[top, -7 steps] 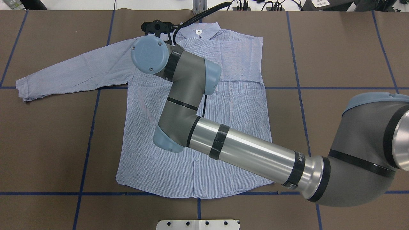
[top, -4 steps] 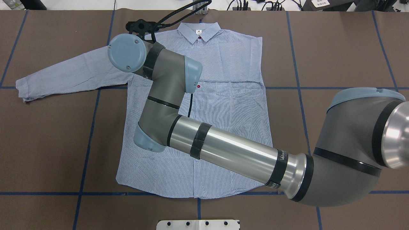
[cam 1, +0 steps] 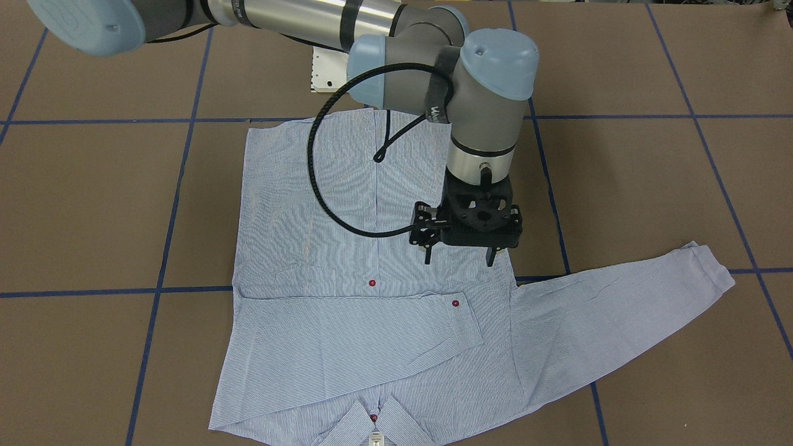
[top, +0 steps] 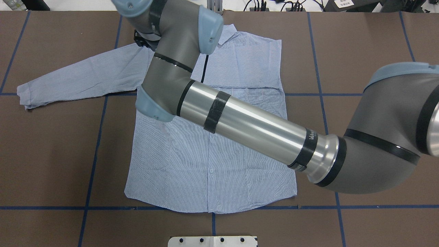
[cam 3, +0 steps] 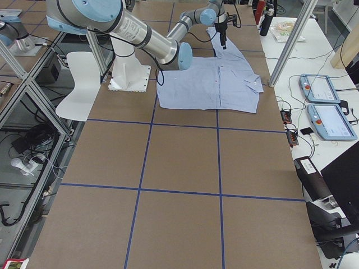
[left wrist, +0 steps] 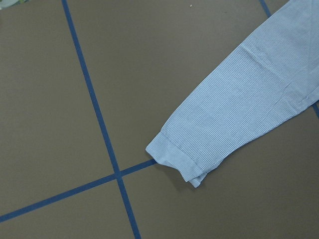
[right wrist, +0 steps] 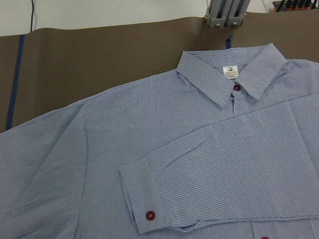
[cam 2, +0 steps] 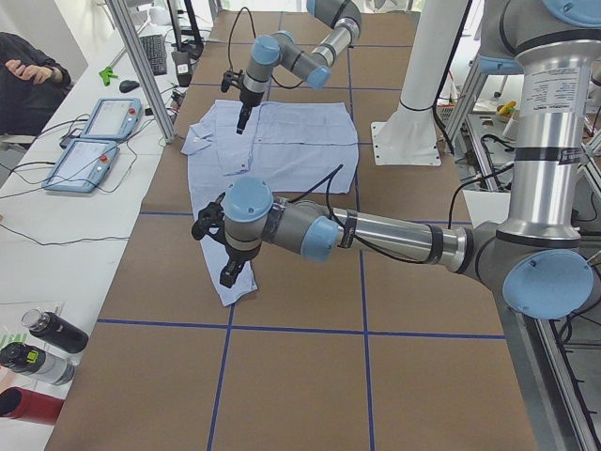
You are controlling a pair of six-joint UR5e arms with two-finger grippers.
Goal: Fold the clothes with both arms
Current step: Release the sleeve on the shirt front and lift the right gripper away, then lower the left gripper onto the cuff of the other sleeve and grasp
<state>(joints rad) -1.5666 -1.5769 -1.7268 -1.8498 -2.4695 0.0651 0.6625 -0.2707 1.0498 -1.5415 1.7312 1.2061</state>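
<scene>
From the front, the shirt lies flat on the bench. Its long axis runs away from my base, with the collar at the far end and the hem near me. My right claw hangs over it beside the armpit, fingers wide and empty.

From overhead, one sleeve stretches out to my left.

From the left end, my left claw hangs over that sleeve's end. I cannot tell if it is wide or narrow.

My left wrist sees the cuff.

My right wrist sees the other sleeve folded across the chest.
</scene>
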